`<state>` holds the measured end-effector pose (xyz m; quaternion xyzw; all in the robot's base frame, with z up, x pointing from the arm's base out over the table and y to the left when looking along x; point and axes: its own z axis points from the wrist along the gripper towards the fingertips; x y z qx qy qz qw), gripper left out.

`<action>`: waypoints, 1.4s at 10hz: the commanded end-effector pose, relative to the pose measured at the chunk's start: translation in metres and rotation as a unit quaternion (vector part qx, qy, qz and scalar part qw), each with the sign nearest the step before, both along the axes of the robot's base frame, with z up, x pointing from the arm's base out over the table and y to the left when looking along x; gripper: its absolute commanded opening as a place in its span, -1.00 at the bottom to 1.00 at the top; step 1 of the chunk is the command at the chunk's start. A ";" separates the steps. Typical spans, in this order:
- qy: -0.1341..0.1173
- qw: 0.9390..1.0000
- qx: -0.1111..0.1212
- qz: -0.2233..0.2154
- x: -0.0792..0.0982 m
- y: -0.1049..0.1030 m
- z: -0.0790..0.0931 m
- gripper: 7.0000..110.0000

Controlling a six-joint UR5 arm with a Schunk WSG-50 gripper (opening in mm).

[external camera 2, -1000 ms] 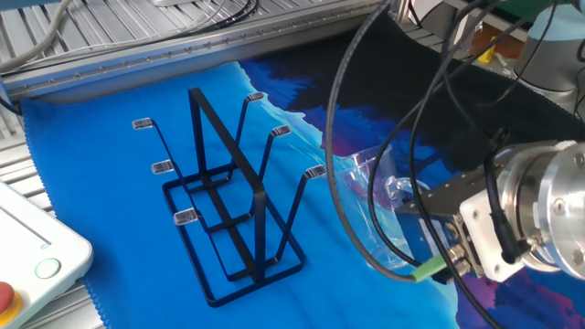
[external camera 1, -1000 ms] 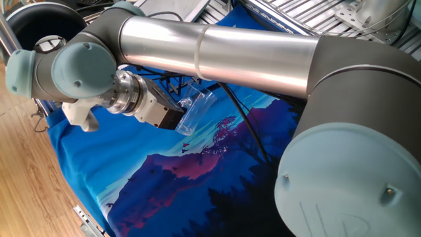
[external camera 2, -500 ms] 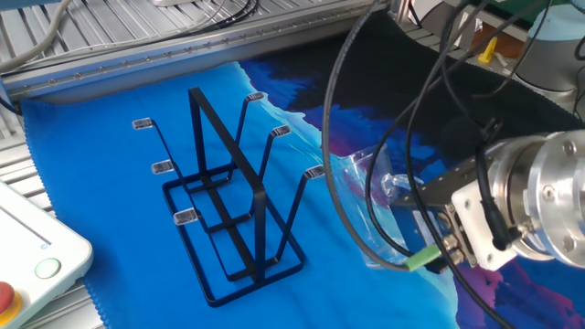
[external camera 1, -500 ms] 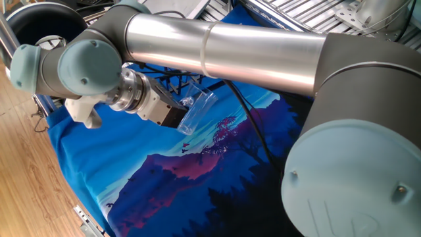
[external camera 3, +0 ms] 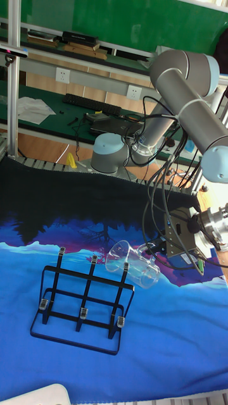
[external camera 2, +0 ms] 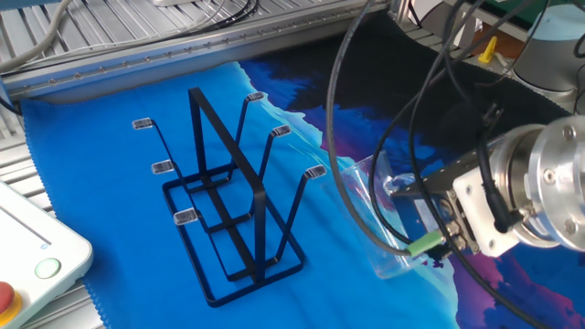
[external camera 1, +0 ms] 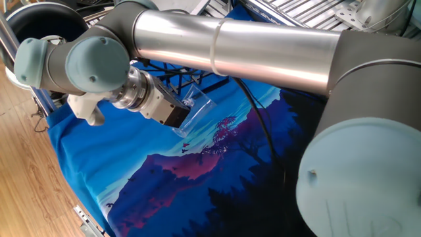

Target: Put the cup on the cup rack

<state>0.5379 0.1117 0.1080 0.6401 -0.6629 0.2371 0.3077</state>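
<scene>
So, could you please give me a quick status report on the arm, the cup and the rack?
Gripper shut on the clear glass mug, held tilted in the air. Black wire rack upright on the blue cloth, pegs bare. Nothing between them.

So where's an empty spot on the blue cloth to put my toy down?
Bare cloth lies left of the cup rack, toward the white box. Right of the rack is crowded: the gripper holds the cup there.

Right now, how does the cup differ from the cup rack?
The cup is clear glass; the cup rack is thin black wire. The cup is tilted, held off the cloth in the pincer; the cup rack stands upright on the cloth. Its pegs carry nothing.
</scene>
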 end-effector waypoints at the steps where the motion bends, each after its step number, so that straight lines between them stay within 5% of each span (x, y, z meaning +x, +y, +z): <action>1: -0.009 1.000 0.020 -0.011 -0.006 0.002 -0.003 -1.00; 14: -0.074 0.986 0.120 -0.087 -0.039 0.035 -0.027 -1.00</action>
